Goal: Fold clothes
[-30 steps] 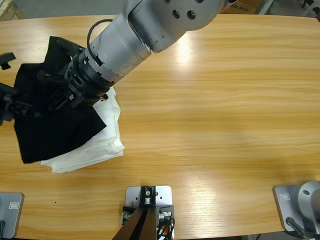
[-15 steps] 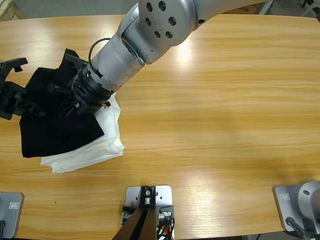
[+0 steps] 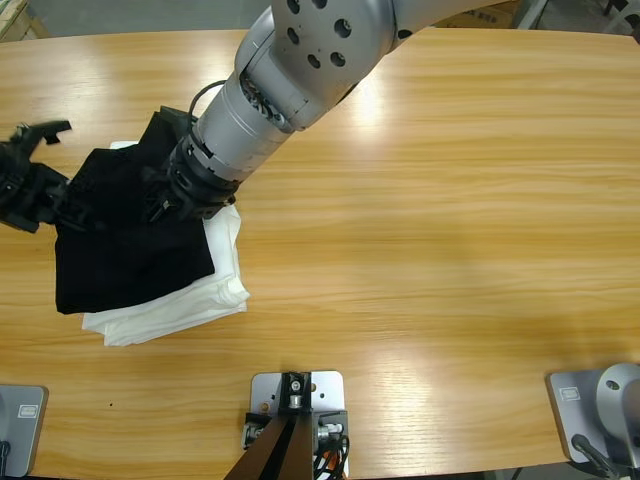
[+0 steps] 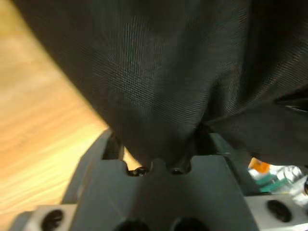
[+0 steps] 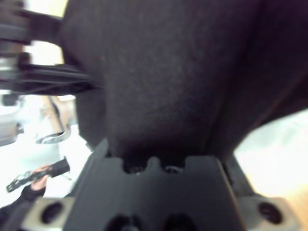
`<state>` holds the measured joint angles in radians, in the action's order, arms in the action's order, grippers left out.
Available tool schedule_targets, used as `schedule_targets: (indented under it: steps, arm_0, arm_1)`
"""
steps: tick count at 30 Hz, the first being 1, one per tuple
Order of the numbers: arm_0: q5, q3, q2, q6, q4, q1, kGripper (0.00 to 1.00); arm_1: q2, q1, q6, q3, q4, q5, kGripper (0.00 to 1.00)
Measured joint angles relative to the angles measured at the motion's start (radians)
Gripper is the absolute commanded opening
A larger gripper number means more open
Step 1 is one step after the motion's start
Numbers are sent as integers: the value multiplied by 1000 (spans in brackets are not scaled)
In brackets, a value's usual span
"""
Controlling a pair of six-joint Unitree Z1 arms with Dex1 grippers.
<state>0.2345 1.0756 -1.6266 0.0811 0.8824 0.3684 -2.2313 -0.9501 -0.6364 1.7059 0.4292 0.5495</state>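
The clothes, a black shirt [image 3: 130, 245], lie bunched at the table's left end on top of a folded white cloth [image 3: 180, 305]. My left gripper [image 3: 62, 203] reaches in from the left edge and is shut on the shirt's left side. Black fabric [image 4: 168, 72] fills the left wrist view and gathers between the jaws. My right gripper [image 3: 162, 197], on the big silver arm coming down from the top, is shut on the shirt's upper right part. In the right wrist view the fabric [image 5: 168, 77] gathers between the jaws. Collar and lettering are hidden.
The white cloth also pokes out behind the shirt [image 3: 125, 146] and shows at the right wrist view's edge [image 5: 274, 144]. Bare wooden table [image 3: 450, 200] stretches to the right. A person's hand [image 5: 33, 185] shows small in the background.
Both grippers have moved right along the table with the shirt held. The shirt has drawn together into a narrower bundle, and its left edge has shifted right.
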Motion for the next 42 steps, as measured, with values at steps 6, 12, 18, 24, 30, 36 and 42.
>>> schedule_targets:
  steps: [6, 12, 18, 24, 30, 36, 42]
  arm_0:
    - [-106, 11, 203, 39, -16, 0, 747]
    - [-125, 11, 277, 97, -24, 1, 757]
    - [-6, 11, 267, 199, -124, 16, 77]
    - [132, 9, 107, 222, -228, 11, 0]
    - [139, 9, 2, 228, -271, 5, 0]
    - [139, 9, -17, 228, -280, -11, 0]
    - [139, 9, -50, 228, -281, -13, 0]
  arm_1:
    - [64, 1, 15, 1, 55, -75, 344]
    - [191, 48, 79, 2, 98, -79, 0]
    - [239, 83, 136, -21, 55, 86, 0]
    - [187, 83, 138, -105, -161, 334, 0]
    - [87, 83, 138, -136, -264, 428, 0]
    - [12, 83, 137, -202, -328, 451, 0]
    - [-12, 83, 137, -293, -369, 451, 0]
